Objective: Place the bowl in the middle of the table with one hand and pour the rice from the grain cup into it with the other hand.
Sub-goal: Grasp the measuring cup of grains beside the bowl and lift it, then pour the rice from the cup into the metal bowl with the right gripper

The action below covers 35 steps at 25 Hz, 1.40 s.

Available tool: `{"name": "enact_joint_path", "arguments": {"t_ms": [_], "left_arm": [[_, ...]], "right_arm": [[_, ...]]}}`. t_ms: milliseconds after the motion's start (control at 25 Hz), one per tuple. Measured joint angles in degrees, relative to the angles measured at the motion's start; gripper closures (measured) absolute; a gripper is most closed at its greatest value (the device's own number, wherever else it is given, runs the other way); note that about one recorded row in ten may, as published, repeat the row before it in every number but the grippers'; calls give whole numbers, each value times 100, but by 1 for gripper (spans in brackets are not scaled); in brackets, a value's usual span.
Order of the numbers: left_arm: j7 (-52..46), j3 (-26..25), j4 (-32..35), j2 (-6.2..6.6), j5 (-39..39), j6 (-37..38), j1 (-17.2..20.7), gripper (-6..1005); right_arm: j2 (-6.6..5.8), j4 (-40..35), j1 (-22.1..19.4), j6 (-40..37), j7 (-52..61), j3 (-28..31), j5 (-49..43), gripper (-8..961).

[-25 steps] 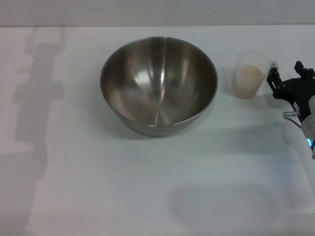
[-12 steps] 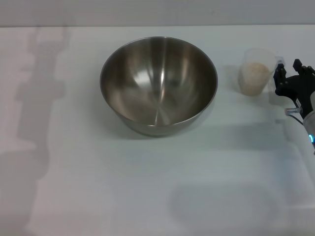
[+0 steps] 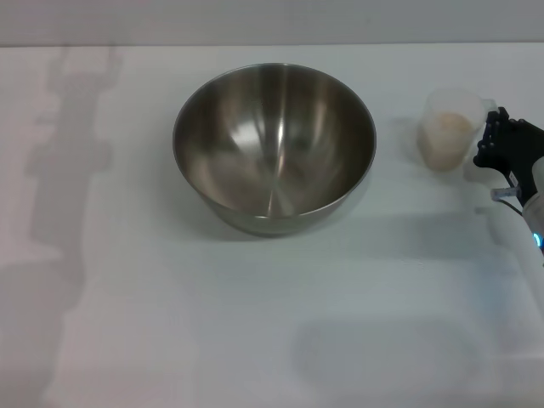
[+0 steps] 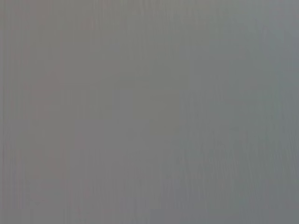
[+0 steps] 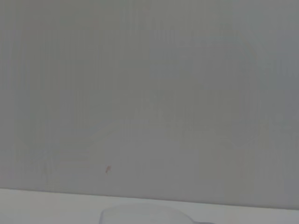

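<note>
The steel bowl (image 3: 274,144) stands upright and empty in the middle of the white table (image 3: 170,323). The clear grain cup (image 3: 459,104) stands to its right with pale rice (image 3: 447,141) filling its lower part. My right gripper (image 3: 494,138) is at the cup's right side, its black fingers closed in on the side handle. The cup's rim shows faintly in the right wrist view (image 5: 145,215). My left gripper is out of view; only its shadow falls on the table at the left.
The table's far edge (image 3: 272,44) runs along the back just behind the bowl and cup. The left wrist view is a blank grey surface.
The grain cup has shifted a little to the right, away from the bowl, together with my right gripper. The gripper's fingers have drawn closer together at the handle. The bowl has not moved.
</note>
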Motion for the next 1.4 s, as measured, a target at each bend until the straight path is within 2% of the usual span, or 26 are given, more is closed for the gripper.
{"name": "enact_joint_path", "arguments": {"t_ms": [160, 360, 520, 960, 1200, 1400], "left_arm": [[0, 7, -22, 0, 0, 0, 8, 207], [0, -11, -2, 3, 0, 0, 19, 207], [0, -20, 27, 19, 0, 0, 49, 207], [-383, -140, 118, 47, 69, -16, 267, 207], [-370, -166, 150, 47, 71, 70, 470, 207], [-369, -291, 456, 41, 70, 303, 508, 207]], "right_arm": [[6, -73, -10, -43, -44, -7, -8, 907], [10, -82, -6, -65, -51, 37, -10, 949], [5, -82, 5, -240, -53, 35, -10, 948], [-30, -305, 259, -1670, -58, 8, -251, 949], [-33, -480, 510, -1906, -207, 14, -810, 949], [-35, -444, 726, -2043, -858, 9, -981, 949]]}}
